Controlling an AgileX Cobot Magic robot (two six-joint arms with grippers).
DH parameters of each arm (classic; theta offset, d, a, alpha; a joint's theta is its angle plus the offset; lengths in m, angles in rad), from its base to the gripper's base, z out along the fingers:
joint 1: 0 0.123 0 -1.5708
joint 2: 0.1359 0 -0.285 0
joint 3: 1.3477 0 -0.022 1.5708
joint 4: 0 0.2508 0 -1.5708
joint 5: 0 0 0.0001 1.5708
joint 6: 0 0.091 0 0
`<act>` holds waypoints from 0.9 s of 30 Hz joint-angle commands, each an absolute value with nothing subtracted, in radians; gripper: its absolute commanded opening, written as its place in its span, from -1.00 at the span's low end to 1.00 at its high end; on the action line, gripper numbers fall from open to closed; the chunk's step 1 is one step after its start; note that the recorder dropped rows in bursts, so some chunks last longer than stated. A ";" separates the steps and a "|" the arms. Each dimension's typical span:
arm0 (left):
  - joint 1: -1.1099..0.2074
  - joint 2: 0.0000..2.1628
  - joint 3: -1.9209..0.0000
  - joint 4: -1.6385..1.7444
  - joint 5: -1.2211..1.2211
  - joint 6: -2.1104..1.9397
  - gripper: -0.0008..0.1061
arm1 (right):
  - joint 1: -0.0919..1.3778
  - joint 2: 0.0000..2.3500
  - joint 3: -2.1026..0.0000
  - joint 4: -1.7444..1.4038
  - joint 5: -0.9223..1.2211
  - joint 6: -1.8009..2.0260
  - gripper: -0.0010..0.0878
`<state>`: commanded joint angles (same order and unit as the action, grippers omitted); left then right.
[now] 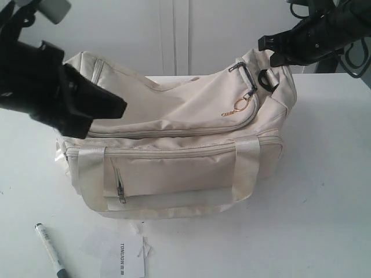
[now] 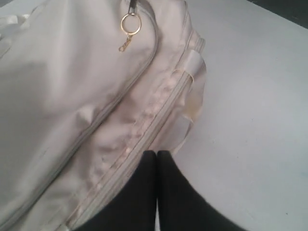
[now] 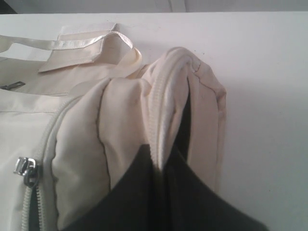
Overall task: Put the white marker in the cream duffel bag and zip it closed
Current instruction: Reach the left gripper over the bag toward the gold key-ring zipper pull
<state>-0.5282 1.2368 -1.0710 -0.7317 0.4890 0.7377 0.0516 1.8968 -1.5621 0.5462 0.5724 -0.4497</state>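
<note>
A fold at one end of the bag (image 1: 191, 116) is pinched by the closed right gripper (image 3: 163, 166), apparently to steady it for unzipping, while the left gripper (image 2: 157, 155) is held shut and empty near the other end and the marker (image 1: 51, 250) is seen lying on the table (image 1: 324, 191) beside a tag (image 1: 123, 259).

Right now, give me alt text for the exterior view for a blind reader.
A cream duffel bag sits on a white table, the right hand gripping its right end and the shut left hand over its left end. The white marker lies on the table in front, beside a paper tag.
</note>
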 joint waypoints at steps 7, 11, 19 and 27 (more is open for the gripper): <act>-0.611 1.343 -1.154 -0.732 0.422 0.740 -0.99 | 0.052 1.897 -1.562 0.546 0.572 -0.450 -0.98; -0.650 1.405 -1.203 -0.732 0.409 0.740 -0.99 | 0.052 1.897 -1.562 0.546 0.575 -0.450 -0.98; -0.694 1.514 -1.287 -0.732 0.323 0.740 -0.99 | 0.052 1.897 -1.562 0.546 0.575 -0.450 -0.98; -0.710 1.649 -1.392 -0.728 0.295 0.743 -0.56 | 0.052 1.897 -1.562 0.546 0.574 -0.450 -0.98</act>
<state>-0.7102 1.6485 -1.3915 -0.7275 0.2953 0.7434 0.0516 1.8968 -1.5621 0.5462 0.5744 -0.4497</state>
